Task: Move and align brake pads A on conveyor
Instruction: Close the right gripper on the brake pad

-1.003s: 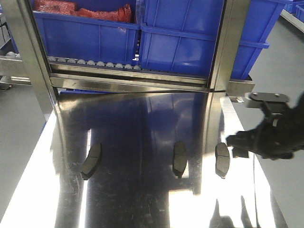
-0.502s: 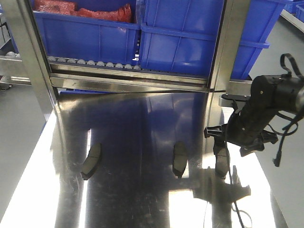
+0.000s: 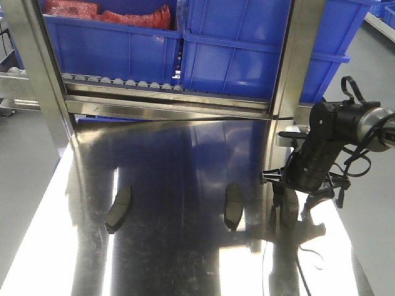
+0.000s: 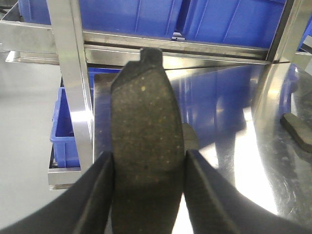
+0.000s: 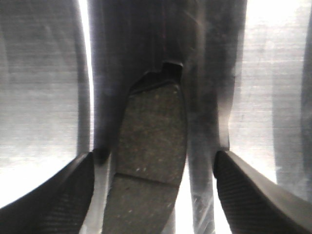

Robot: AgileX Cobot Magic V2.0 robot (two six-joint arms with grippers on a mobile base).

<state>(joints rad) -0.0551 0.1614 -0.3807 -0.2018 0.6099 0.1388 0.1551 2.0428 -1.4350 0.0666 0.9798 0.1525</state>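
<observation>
In the left wrist view my left gripper (image 4: 148, 161) is shut on a dark grey brake pad (image 4: 146, 122), held end-up above the steel tabletop (image 4: 253, 161). Three more brake pads lie on that tabletop: a left one (image 3: 119, 208), a middle one (image 3: 234, 206) and a right one (image 3: 288, 209). My right gripper (image 3: 289, 198) hangs over the right pad. In the right wrist view it (image 5: 153, 161) is open, with a finger on each side of that pad (image 5: 151, 136) and a gap on both sides. The conveyor is behind the tabletop.
Blue bins (image 3: 234, 49) sit on the roller conveyor (image 3: 123, 83) behind the tabletop, flanked by steel uprights (image 3: 299, 55). Grey floor (image 3: 24, 185) lies to the left and right of the table. A blue bin (image 4: 63, 131) sits below the table's left edge.
My right arm has swung in from the table's right edge and come down over the right pad, its open jaws now straddling it. The pads on the table have not moved.
</observation>
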